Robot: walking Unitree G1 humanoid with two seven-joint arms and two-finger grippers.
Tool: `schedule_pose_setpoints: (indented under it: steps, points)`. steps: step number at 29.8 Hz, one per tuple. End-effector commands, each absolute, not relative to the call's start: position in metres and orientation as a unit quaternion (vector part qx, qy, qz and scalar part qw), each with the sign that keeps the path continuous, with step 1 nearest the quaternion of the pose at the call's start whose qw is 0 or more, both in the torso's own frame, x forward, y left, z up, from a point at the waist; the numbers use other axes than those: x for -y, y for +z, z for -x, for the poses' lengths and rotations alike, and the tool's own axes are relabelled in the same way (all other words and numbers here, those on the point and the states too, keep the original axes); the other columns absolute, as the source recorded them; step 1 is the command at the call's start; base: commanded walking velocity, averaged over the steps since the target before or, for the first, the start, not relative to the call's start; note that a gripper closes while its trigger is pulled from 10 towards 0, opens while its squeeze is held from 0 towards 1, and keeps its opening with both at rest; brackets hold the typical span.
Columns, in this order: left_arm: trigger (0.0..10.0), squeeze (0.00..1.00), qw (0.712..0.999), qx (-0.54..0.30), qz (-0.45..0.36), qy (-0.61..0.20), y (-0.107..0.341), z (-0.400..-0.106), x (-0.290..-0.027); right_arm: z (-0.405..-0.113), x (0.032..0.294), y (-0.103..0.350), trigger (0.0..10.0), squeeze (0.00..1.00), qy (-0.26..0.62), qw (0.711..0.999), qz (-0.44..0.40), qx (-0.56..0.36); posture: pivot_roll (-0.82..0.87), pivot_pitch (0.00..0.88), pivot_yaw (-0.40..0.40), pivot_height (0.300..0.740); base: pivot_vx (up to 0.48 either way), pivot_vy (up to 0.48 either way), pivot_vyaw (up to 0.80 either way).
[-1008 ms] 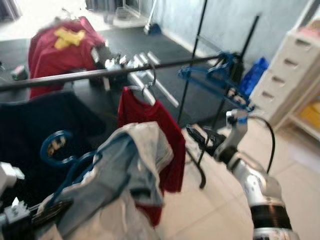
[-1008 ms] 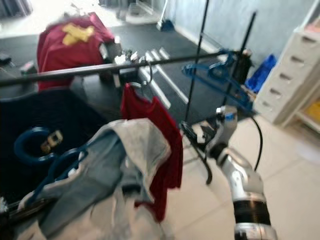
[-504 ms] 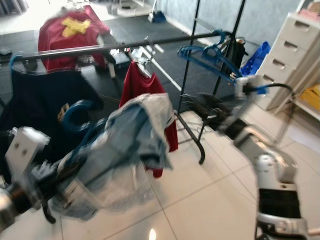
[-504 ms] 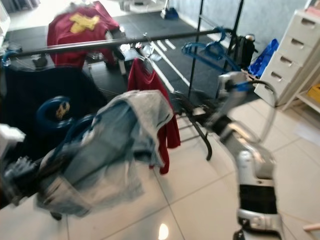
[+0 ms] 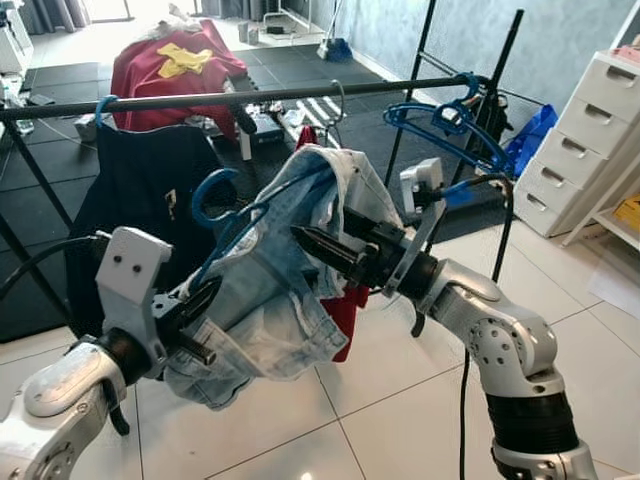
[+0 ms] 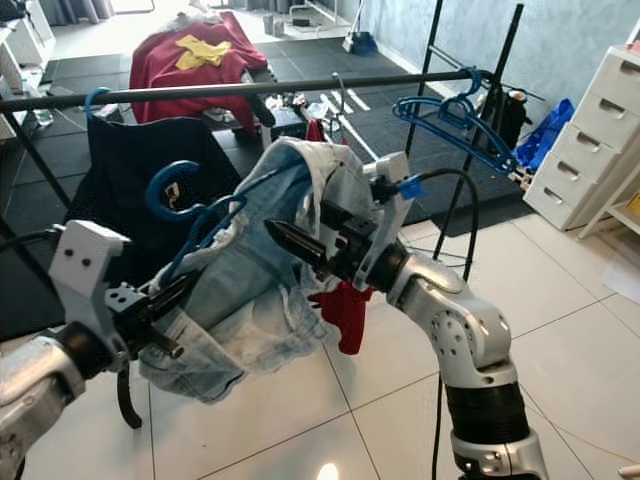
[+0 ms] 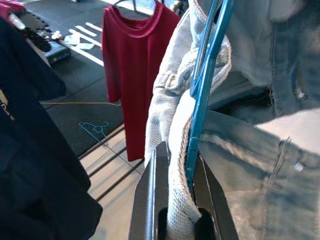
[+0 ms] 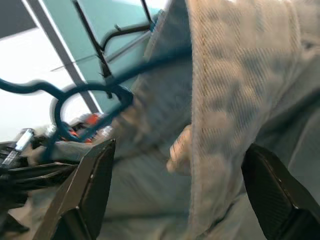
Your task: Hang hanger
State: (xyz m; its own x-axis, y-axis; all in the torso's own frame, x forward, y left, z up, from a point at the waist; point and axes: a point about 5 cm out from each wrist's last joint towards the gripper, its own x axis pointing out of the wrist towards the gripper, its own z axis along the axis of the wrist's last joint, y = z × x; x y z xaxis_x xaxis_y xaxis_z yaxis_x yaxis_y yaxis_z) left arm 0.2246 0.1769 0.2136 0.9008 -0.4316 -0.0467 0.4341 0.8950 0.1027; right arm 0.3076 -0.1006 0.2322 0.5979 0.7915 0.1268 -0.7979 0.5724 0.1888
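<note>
Floor: pale tiles (image 5: pixel 400 400) near; dark mats (image 5: pixel 60 120) far, behind the rail.
Rail: black bar (image 5: pixel 250 95) running left to right across the scene, w/ black uprights at the right end.
On rail: navy top (image 5: pixel 140 200) at left on a blue hook; red shirt (image 5: pixel 345 300) mid, mostly hidden by the jeans; bunch of bare blue hangers (image 5: pixel 440 125) at right end.
Hanger: blue hanger (image 5: pixel 215 200) w/ pale jeans (image 5: pixel 270 290) draped over it, held in front of the rail and below it, hook up and not on the bar.
L gripper: left gripper (image 7: pixel 176 200) near left, fingers pinched tight on the jeans' waistband and the hanger's blue wire; wrist view shows both fingers flat against the cloth.
R gripper: right gripper (image 5: pixel 320 248) mid scene, reaching left into the jeans from the right side; fingers spread wide in the wrist view w/ denim between them, not closed on it.
R arm: silver, rising from near right, black cable (image 5: pixel 500 250) looping over it.
Far back: red cloth w/ yellow patch (image 5: pixel 175 60) heaped on sth at far left.
Right edge: white drawers (image 5: pixel 590 130); blue bag (image 5: pixel 530 135) on the floor beside them.
</note>
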Motion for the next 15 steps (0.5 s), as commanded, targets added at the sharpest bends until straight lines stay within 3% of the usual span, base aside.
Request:
schedule_pose_setpoints:
  steps: [1, 3, 7, 15]
  points:
    - [10.0, 0.0, 0.971, 0.015, -0.059, -0.229, 0.225, -0.223, -0.169, -0.309, 0.098, 0.226, 10.0, 0.0, 0.431, 0.898, -0.087, 0.003, -0.02, 0.092, -0.047, 0.74, 0.0, 0.0, 0.0]
    - [10.0, 0.0, 0.971, 0.019, -0.067, -0.228, 0.23, -0.225, -0.162, -0.315, 0.1, 0.221, 10.0, 0.0, 0.386, 0.922, -0.038, -0.009, -0.02, 0.092, -0.049, 0.74, 0.0, 0.0, 0.0]
    - [10.0, 0.0, 0.97, 0.017, -0.077, -0.23, 0.233, -0.225, -0.158, -0.323, 0.11, 0.22, 10.0, 0.0, 0.338, 0.941, -0.019, -0.01, -0.02, 0.093, -0.051, 0.74, 0.0, 0.0, 0.0]
    - [10.0, 0.0, 0.966, 0.016, -0.08, -0.246, 0.235, -0.223, -0.152, -0.335, 0.124, 0.223, 10.0, 0.0, 0.273, 0.962, -0.002, 0.007, -0.01, 0.092, -0.054, 0.74, 0.0, 0.0, 0.0]
